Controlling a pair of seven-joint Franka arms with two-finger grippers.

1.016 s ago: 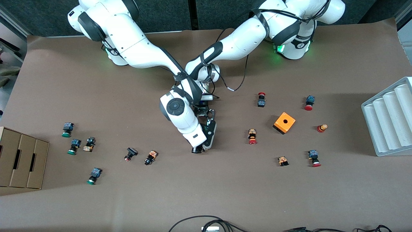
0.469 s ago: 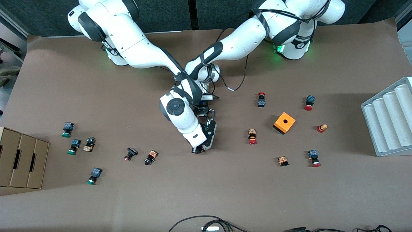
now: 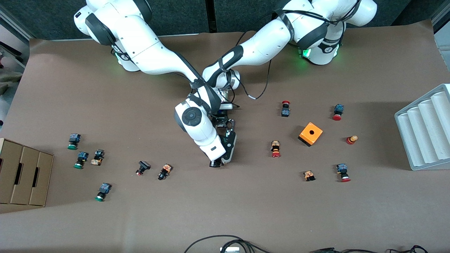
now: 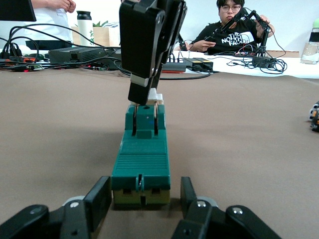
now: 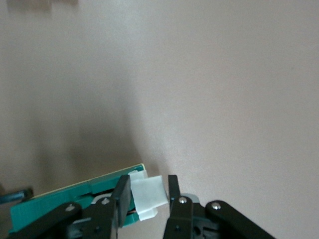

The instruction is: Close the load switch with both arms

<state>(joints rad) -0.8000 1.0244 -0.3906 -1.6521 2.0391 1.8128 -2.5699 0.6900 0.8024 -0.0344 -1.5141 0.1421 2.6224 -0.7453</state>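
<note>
The green load switch (image 4: 142,159) lies flat on the brown table near its middle. In the front view only a dark strip of the load switch (image 3: 230,146) shows beside the right arm's hand. My left gripper (image 4: 144,188) is low at the table and shut on the switch's end farther from the front camera; the right arm largely hides this left gripper (image 3: 225,124). My right gripper (image 5: 149,191) comes down from above onto the nearer end, shut on the white sliding piece (image 5: 147,194). That right gripper (image 4: 147,97) also shows in the left wrist view.
An orange box with a hole (image 3: 310,133) and several push buttons (image 3: 275,148) lie toward the left arm's end. More buttons (image 3: 164,171) lie toward the right arm's end, near a cardboard box (image 3: 21,175). A white ribbed tray (image 3: 425,130) stands at the table's edge.
</note>
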